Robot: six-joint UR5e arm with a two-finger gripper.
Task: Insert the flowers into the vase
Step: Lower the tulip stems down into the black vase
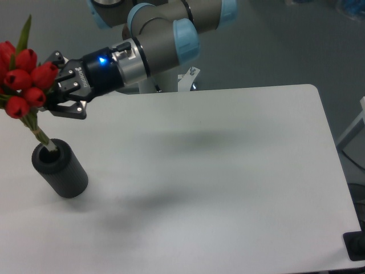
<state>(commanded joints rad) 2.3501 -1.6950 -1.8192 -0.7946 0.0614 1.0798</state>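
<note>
Gripping the flowers [21, 77] at the bunch's 3 o'clock side, the gripper [50, 85] lies almost level, its black fingers [69, 111] pointing toward 9 o'clock and shut around the bunch just behind the buds. A small blue light glows on the wrist behind it. The red buds sit at the picture's left edge, partly cut off by it, with one green leaf sticking up toward 12 o'clock. Pale tied stems hang from the bunch toward 5 o'clock, slightly tilted, and their lower end meets the hole in the top of the vase [60, 170]; how deep they reach inside cannot be told. The buds themselves are well above the vase's rim.

The vase stands upright on the white table [228, 171], near the table's 9 o'clock edge, at about 6 o'clock from the bunch. Its dark body appears to lean toward 5 o'clock from this viewpoint.

From the gripper the arm [159, 40] runs toward 2 o'clock, grey links with light-blue joint caps, back to its base at the table's 12 o'clock edge. Soft shadows of the arm fall across the middle of the table.
</note>
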